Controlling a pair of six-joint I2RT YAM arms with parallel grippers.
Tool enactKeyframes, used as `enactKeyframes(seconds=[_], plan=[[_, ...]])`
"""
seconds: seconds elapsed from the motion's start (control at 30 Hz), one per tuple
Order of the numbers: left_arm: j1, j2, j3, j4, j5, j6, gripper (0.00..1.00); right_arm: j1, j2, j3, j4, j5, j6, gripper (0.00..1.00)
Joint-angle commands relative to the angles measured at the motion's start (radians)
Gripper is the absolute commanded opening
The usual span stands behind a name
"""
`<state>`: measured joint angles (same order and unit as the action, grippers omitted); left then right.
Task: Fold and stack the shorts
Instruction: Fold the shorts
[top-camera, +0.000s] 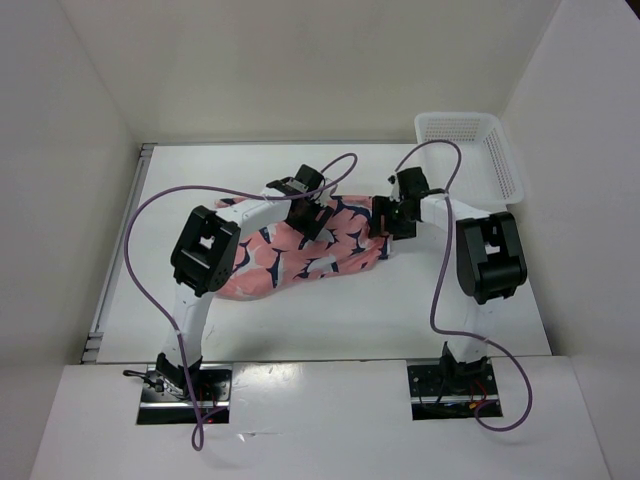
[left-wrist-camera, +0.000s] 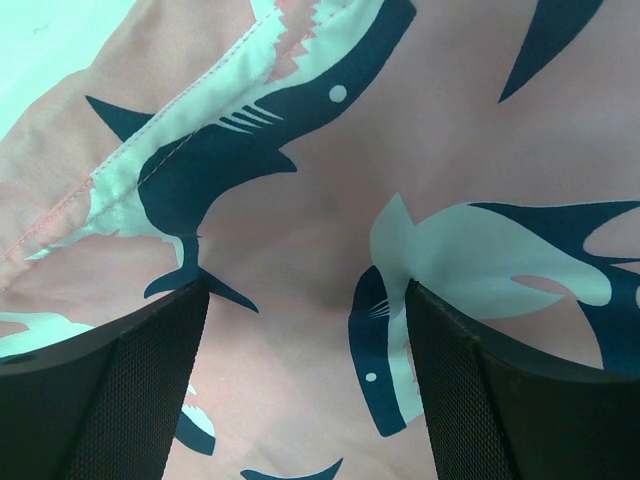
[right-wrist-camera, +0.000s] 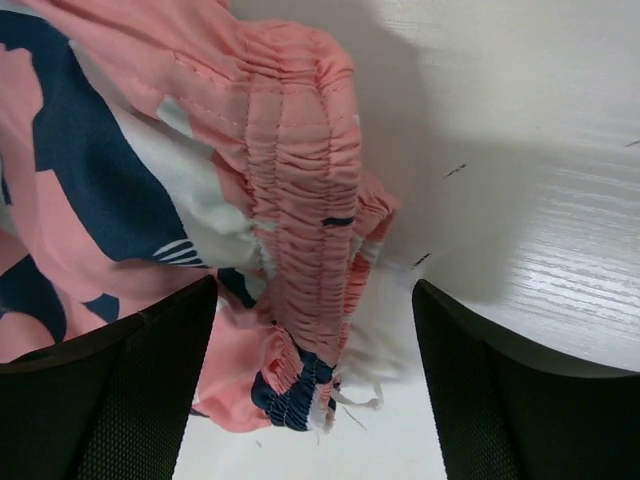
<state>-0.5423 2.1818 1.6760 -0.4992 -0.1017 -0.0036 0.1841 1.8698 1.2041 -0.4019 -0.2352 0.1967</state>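
Note:
The salmon-pink shorts (top-camera: 300, 255) with navy and white shapes lie spread on the white table (top-camera: 330, 315) in the middle. My left gripper (top-camera: 312, 215) is open just above the flat fabric (left-wrist-camera: 300, 250), its fingers (left-wrist-camera: 110, 390) either side of bare cloth. My right gripper (top-camera: 397, 218) is open at the shorts' right end. In the right wrist view its fingers (right-wrist-camera: 500, 390) straddle the gathered elastic waistband (right-wrist-camera: 300, 200), which bunches up off the table.
A white mesh basket (top-camera: 478, 150) stands at the back right corner. White walls close in the table on three sides. Purple cables loop over both arms.

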Motion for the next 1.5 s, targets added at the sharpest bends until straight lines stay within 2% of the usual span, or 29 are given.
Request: enactKeyframes(seconds=[0.0, 0.07, 0.1, 0.17, 0.2, 0.23, 0.27, 0.37, 0.57, 0.63, 0.73, 0.9, 1.07, 1.17, 1.3, 1.47], plan=[[-0.016, 0.065, -0.018, -0.012, -0.012, 0.004, 0.87, 0.051, 0.026, 0.032, 0.048, 0.072, 0.015, 0.79], [-0.016, 0.065, -0.018, -0.012, -0.012, 0.004, 0.87, 0.083, 0.035, 0.003, 0.048, 0.102, 0.038, 0.72], [-0.016, 0.065, -0.018, -0.012, -0.012, 0.004, 0.87, 0.083, 0.035, -0.012, 0.048, 0.123, 0.053, 0.63], [-0.016, 0.065, -0.018, -0.012, -0.012, 0.004, 0.87, 0.095, 0.035, -0.024, 0.048, 0.123, 0.075, 0.53], [-0.016, 0.065, -0.018, -0.012, -0.012, 0.004, 0.87, 0.095, 0.045, -0.024, 0.048, 0.123, 0.089, 0.41], [-0.016, 0.065, -0.018, -0.012, -0.012, 0.004, 0.87, 0.095, 0.045, -0.024, 0.048, 0.123, 0.098, 0.33], [-0.016, 0.065, -0.018, -0.012, -0.012, 0.004, 0.87, 0.095, 0.045, -0.024, 0.048, 0.123, 0.098, 0.19], [-0.016, 0.065, -0.018, -0.012, -0.012, 0.004, 0.87, 0.095, 0.054, -0.015, 0.048, 0.146, 0.087, 0.01], [-0.016, 0.024, -0.007, -0.012, -0.030, 0.004, 0.88, 0.095, -0.001, 0.054, 0.048, 0.235, -0.064, 0.00], [-0.002, -0.011, 0.011, -0.048, -0.014, 0.004, 0.91, 0.095, -0.027, 0.074, 0.038, 0.235, -0.112, 0.00], [0.031, -0.149, 0.041, -0.097, 0.066, 0.004, 0.99, 0.095, -0.084, 0.098, -0.030, 0.226, -0.206, 0.00], [0.093, -0.278, 0.053, -0.169, 0.036, 0.004, 1.00, 0.095, -0.146, 0.071, -0.101, 0.178, -0.315, 0.00], [0.212, -0.342, -0.171, -0.161, -0.009, 0.004, 1.00, 0.074, -0.195, 0.058, -0.138, 0.204, -0.355, 0.00], [0.264, -0.352, -0.275, -0.136, -0.009, 0.004, 1.00, 0.049, -0.195, 0.104, -0.189, 0.235, -0.396, 0.00], [0.326, -0.340, -0.323, -0.125, 0.078, 0.004, 1.00, 0.049, -0.195, 0.156, -0.242, 0.287, -0.442, 0.00], [0.337, -0.264, -0.323, -0.116, 0.148, 0.004, 1.00, 0.049, -0.195, 0.180, -0.253, 0.368, -0.473, 0.00]])
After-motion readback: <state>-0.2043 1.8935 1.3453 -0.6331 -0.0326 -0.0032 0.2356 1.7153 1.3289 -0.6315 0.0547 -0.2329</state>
